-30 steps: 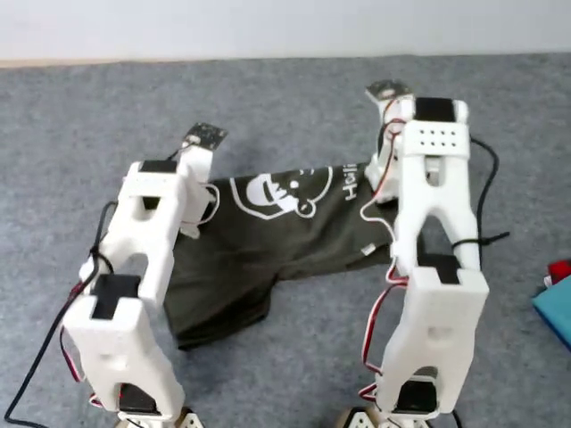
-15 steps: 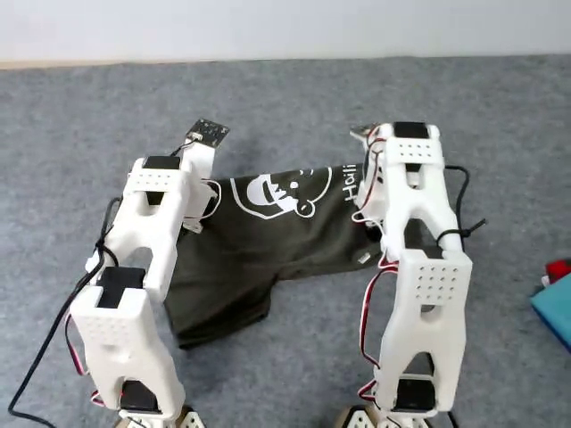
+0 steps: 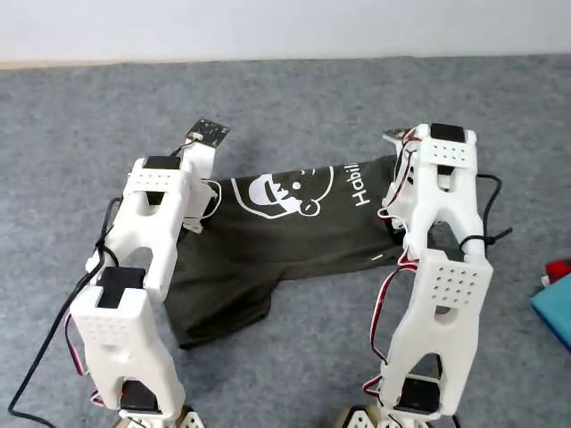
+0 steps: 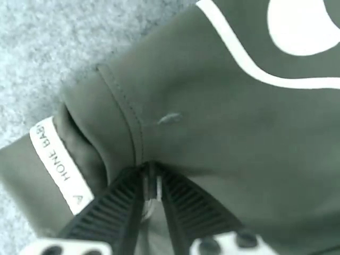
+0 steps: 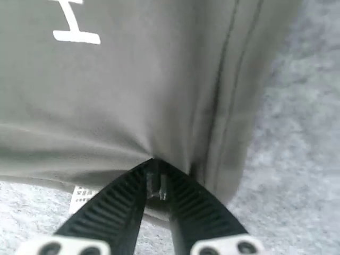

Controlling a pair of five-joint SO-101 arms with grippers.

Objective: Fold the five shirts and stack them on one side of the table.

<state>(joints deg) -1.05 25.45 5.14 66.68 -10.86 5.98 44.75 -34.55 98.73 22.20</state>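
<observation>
Olive shirt is being pinched at opposite edges by the closed left fingers and right fingers, mid-desk, and is being stretched flatter as its right edge is being dragged outward, likely readying the fold.

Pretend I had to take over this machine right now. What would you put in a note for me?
Left gripper: fingers shut on the dark green shirt, by its neck label.
Right gripper: fingers shut on the same shirt, at the edge near the white lettering.
Where things are: the shirt lies spread on the grey table, print up, between the two arms; its near left part is rumpled. A blue thing sits at the table's right edge; I cannot tell what it is.
Done: no fold that I can confirm.
Left: fold this shirt, set it to one side, then do the others.
</observation>
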